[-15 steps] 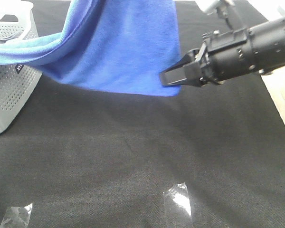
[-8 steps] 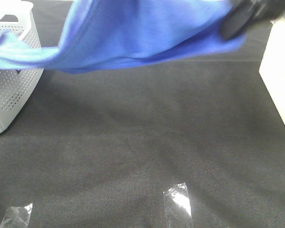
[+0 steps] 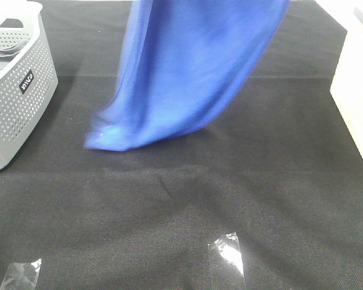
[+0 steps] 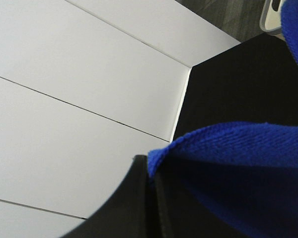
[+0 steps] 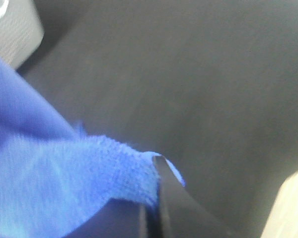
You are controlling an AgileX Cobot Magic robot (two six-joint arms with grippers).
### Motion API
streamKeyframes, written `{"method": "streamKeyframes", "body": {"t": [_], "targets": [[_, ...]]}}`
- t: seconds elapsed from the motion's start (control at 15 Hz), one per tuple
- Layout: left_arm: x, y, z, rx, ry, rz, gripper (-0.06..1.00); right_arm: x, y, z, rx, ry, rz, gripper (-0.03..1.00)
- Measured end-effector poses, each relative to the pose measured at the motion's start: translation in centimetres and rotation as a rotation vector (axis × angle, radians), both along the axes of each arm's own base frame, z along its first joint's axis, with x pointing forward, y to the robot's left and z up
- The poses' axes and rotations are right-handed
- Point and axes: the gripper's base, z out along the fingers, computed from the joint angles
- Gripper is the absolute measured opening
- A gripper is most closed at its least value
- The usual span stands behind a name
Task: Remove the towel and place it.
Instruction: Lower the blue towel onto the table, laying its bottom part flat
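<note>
Black tabletop (image 3: pixel 260 199) below the hanging towel (image 3: pixel 187 72), its edge pinched tight inside both left and right jaws.

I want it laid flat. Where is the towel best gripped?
Its upper edge, at both ends, from above: the towel hangs long, lower end bunched near the table. The left gripper and right gripper pinch it there.
</note>
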Motion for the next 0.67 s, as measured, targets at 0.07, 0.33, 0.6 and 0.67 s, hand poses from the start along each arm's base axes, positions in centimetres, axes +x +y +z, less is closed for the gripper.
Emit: {"method": "streamKeyframes", "body": {"t": [0.07, 0.33, 0.6, 0.67], "targets": [[0.5, 0.3, 0.0, -0.015, -0.009, 0.011, 0.00, 0.2, -0.1, 0.8, 0.010, -0.065, -0.009, 0.00], [2.9, 2.4, 0.8, -0.118, -0.114, 0.056, 0.00, 1.0, -0.1, 2.6, 0.051, -0.268, -0.033, 0.00], [5.0, 4.1, 2.1, -0.282, -0.296, 0.043, 0.00, 1.8, 0.1, 4.6, 0.154, -0.491, -0.052, 0.00], [5.4, 4.4, 2.2, -0.318, -0.331, 0.036, 0.00, 2.2, 0.2, 4.7, 0.171, -0.525, -0.051, 0.00]]}}
